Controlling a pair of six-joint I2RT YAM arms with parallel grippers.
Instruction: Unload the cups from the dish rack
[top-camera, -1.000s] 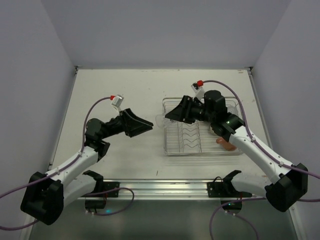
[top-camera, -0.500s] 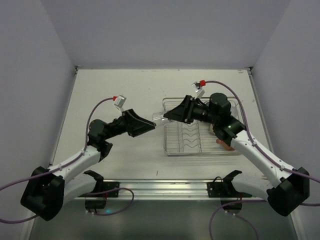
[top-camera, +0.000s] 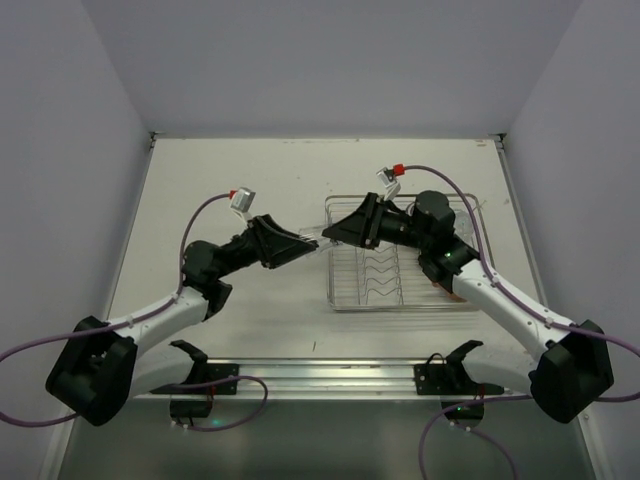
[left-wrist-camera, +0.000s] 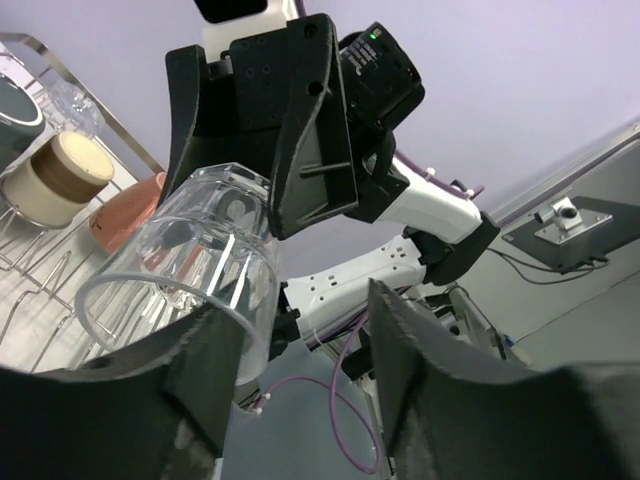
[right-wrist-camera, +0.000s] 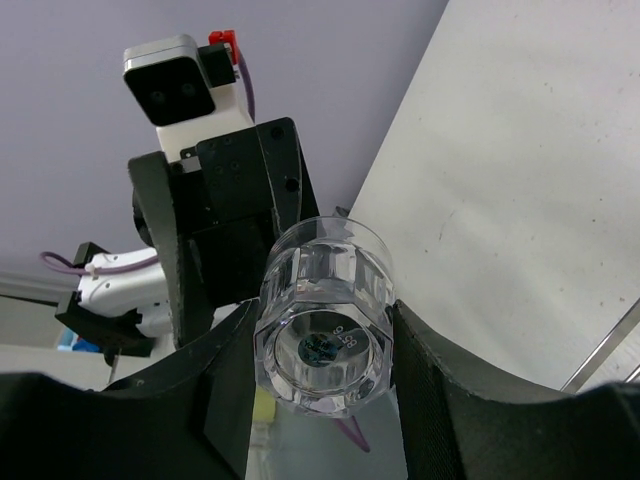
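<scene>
The right gripper (right-wrist-camera: 325, 370) pinched a clear tumbler (right-wrist-camera: 325, 310) by its base, sideways in the air just left of the dish rack (top-camera: 390, 307). The left gripper (left-wrist-camera: 300, 330) stood spread around its rim. In the rack sat a cream cup (left-wrist-camera: 55, 180), a pink cup (left-wrist-camera: 130, 205), a dark mug (left-wrist-camera: 15, 110) and a second tumbler (left-wrist-camera: 72, 100).

Light even, diffuse, from overhead. Top view bright; counter (top-camera: 250, 180) pale, slightly washed out. Shadows under arms and dish rack (top-camera: 390, 285) soft, faint; strip below near counter edge darker. Wrist views sharp at mid-distance, own jaws along bottom edge dark, blurred, little detail. Clear tumbler (right-wrist-camera: 325, 320) shows small white glints on rim and facets. Wide-angle bend at wrist-view edges.
</scene>
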